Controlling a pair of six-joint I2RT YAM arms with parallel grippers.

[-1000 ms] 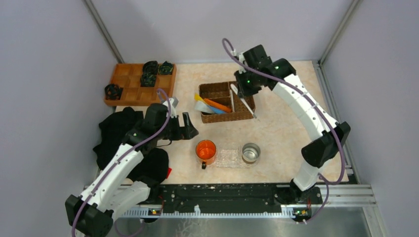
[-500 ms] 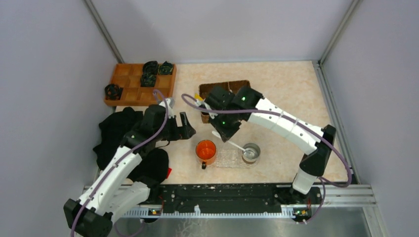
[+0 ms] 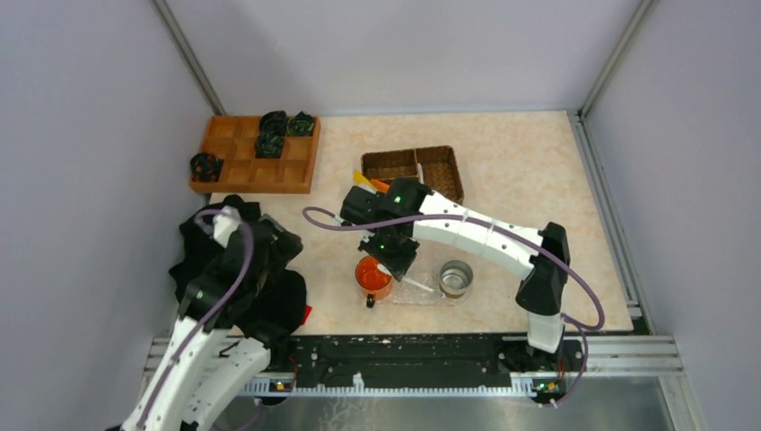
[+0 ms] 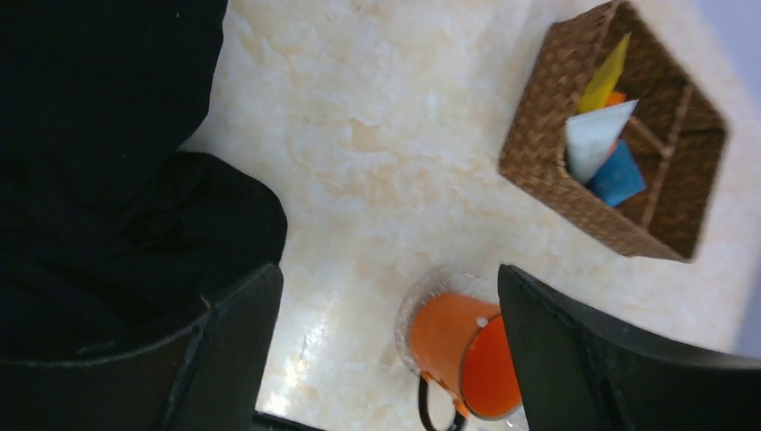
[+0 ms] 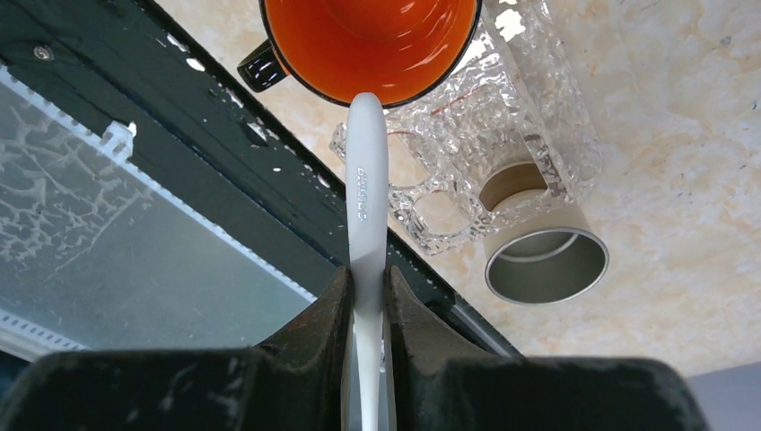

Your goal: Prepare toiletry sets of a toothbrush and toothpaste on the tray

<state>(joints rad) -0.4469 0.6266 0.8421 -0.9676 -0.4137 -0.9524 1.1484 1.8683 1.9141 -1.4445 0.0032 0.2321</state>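
Toothbrush point(image 5: 368, 180), slim white plastic stick: clenched partway along its length between the fingers of the right gripper point(image 5: 366, 283); far end by the rim of the glossy orange mug point(image 5: 368, 36); shaft over the flat rectangular tray of clear bumpy plastic point(image 5: 538, 81); contact with the tray cannot be told; mug on one end of that tray, round steel cup point(image 5: 543, 260) on the other.

Left gripper point(image 4: 388, 278): jaws spread wide, grasping nothing, beside the crumpled black cloth point(image 4: 108, 180).

Brown wicker divided basket point(image 4: 556, 171): yellow, white and blue wedge-shaped tubes point(image 4: 592, 135) in one compartment.

Orange wooden compartment tray point(image 3: 256, 153): far left of the table; dark bundled items point(image 3: 269, 144) in several cells.
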